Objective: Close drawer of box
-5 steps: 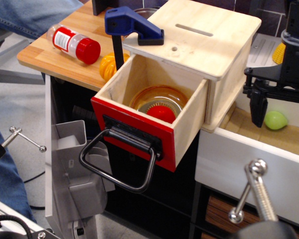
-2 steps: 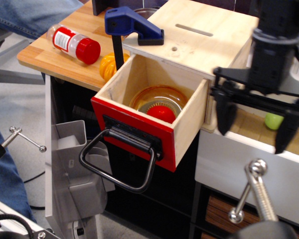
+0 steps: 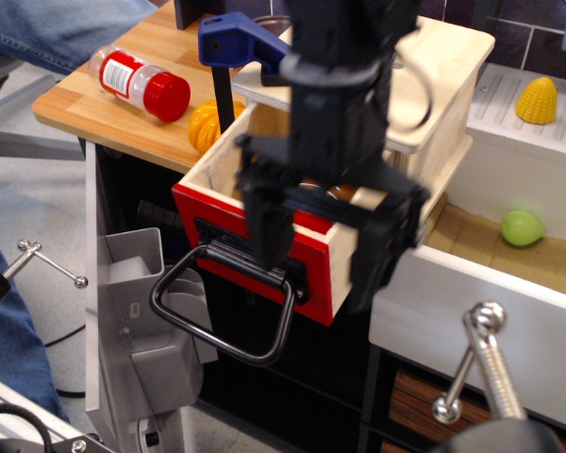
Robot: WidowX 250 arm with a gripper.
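Drawer: pulled out of the box at the front edge of the wooden surface, red front and black loop handle facing forward. Gripper: directly over the drawer's front, dark fingers spread apart, holding nothing.

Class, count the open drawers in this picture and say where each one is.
1. The red-fronted plywood drawer juts from the light plywood box; the white basin at lower right is a sink, not a drawer. Others may be hidden.
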